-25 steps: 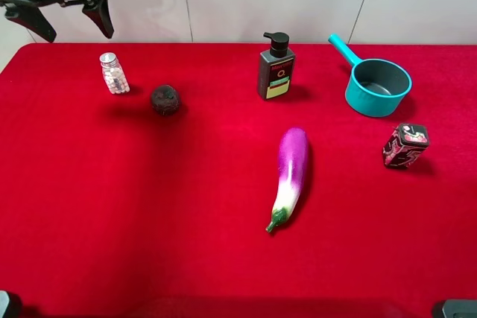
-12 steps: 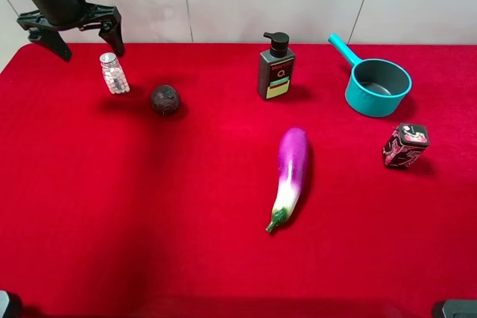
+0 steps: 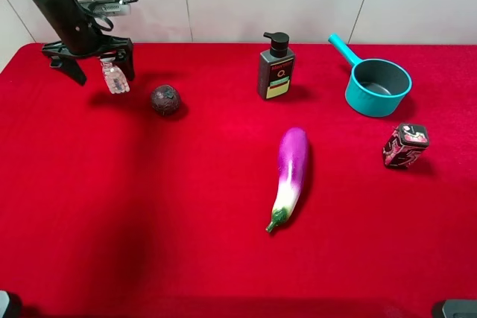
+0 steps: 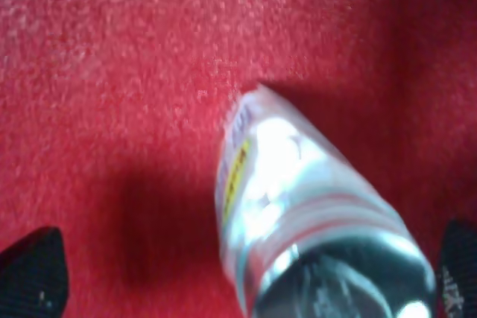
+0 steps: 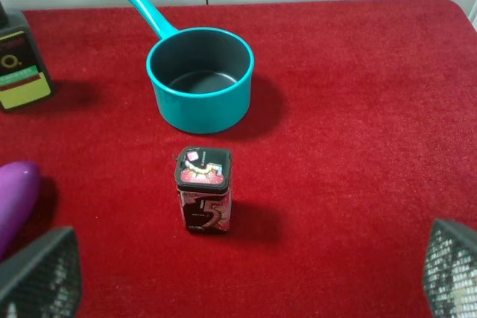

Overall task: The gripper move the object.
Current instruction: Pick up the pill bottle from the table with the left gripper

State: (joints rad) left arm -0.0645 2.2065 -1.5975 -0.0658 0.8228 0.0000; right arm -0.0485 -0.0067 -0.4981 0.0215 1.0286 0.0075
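currently the left gripper (image 3: 102, 73) straddles the clear bottle (image 3: 115, 80) on the red cloth (image 3: 186, 258), jaws spread wide, clasping nothing.

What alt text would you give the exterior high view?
The left gripper, jaws open, straddles a small clear bottle at the back left of a red table. Also on the table: a dark round object, pump bottle, teal saucepan, eggplant and red-black tin.

cloth (image 3: 149, 221) showing plain red | bottle (image 3: 115, 79) showing clear, white-filled, silver-capped | pot (image 3: 359, 100) showing teal | aubergine (image 3: 291, 169) fading purple to white
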